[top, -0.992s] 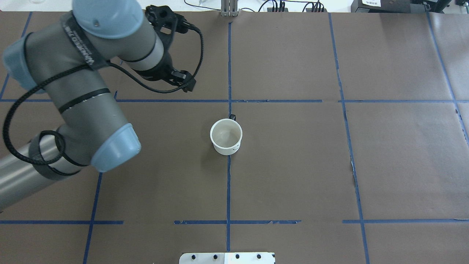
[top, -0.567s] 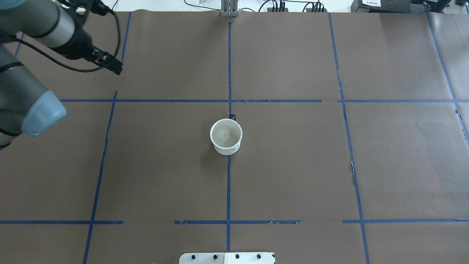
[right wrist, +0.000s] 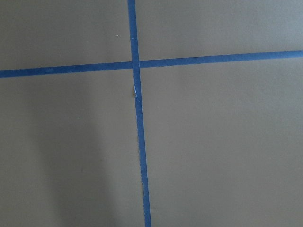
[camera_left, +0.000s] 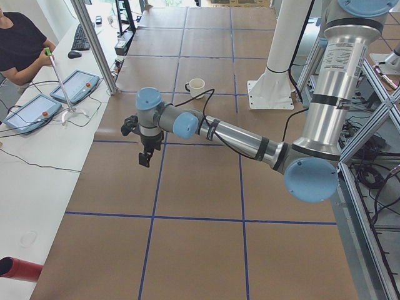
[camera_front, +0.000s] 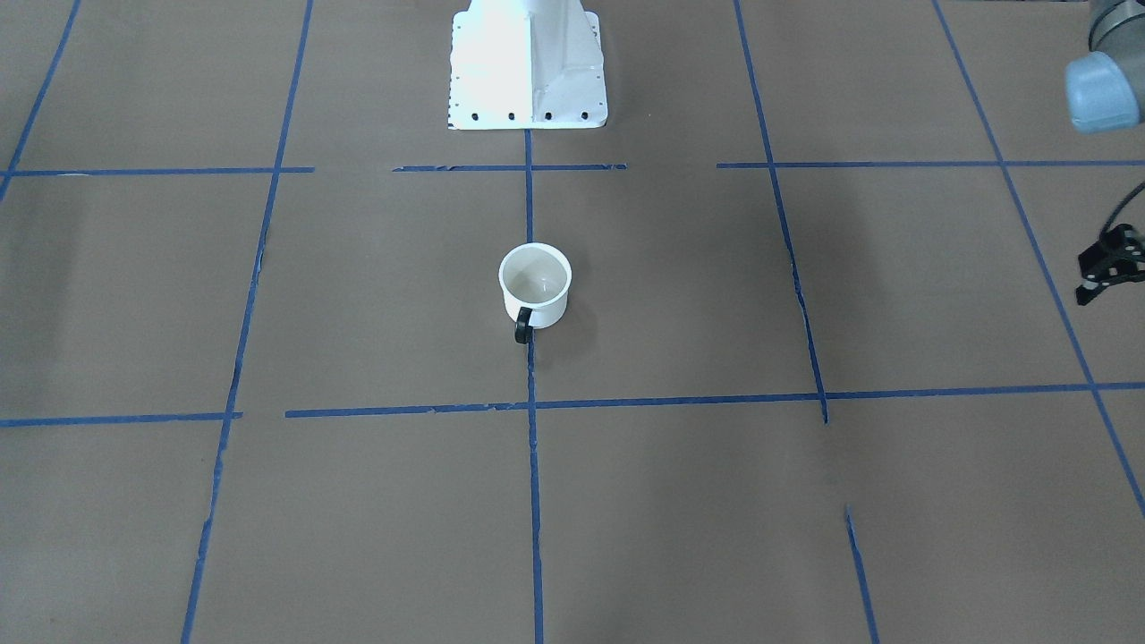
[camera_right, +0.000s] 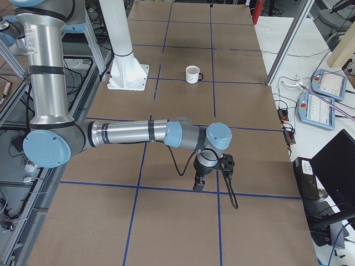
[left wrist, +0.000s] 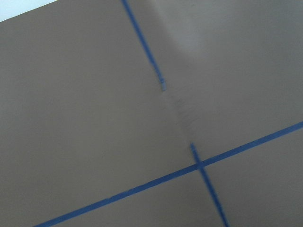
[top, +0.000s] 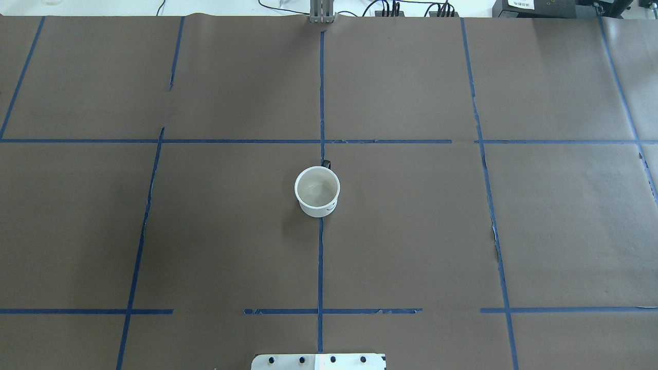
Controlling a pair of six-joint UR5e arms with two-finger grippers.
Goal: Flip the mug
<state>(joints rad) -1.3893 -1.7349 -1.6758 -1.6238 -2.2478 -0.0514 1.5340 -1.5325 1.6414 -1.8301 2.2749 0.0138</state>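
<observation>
The white mug (top: 317, 191) stands upright, mouth up, at the table's middle on the centre tape line. Its dark loop handle (camera_front: 523, 326) points away from the robot, and part of the black face shows on its near side. It also shows in the left view (camera_left: 196, 87) and the right view (camera_right: 192, 74). My left gripper (camera_left: 145, 157) hangs far from the mug over the table's left end; only a black part of it (camera_front: 1109, 264) shows at the front view's edge, so I cannot tell its state. My right gripper (camera_right: 198, 185) hangs over the right end, state unclear.
Brown paper with a blue tape grid (top: 321, 141) covers the table. The white robot base (camera_front: 528, 63) stands at the robot's edge. An operator (camera_left: 19, 44) and control tablets (camera_left: 75, 86) are beyond the far edge. Both wrist views show only paper and tape.
My left arm has swung away to the left from the table's back-left area and out of the overhead view. The mug has not moved.
</observation>
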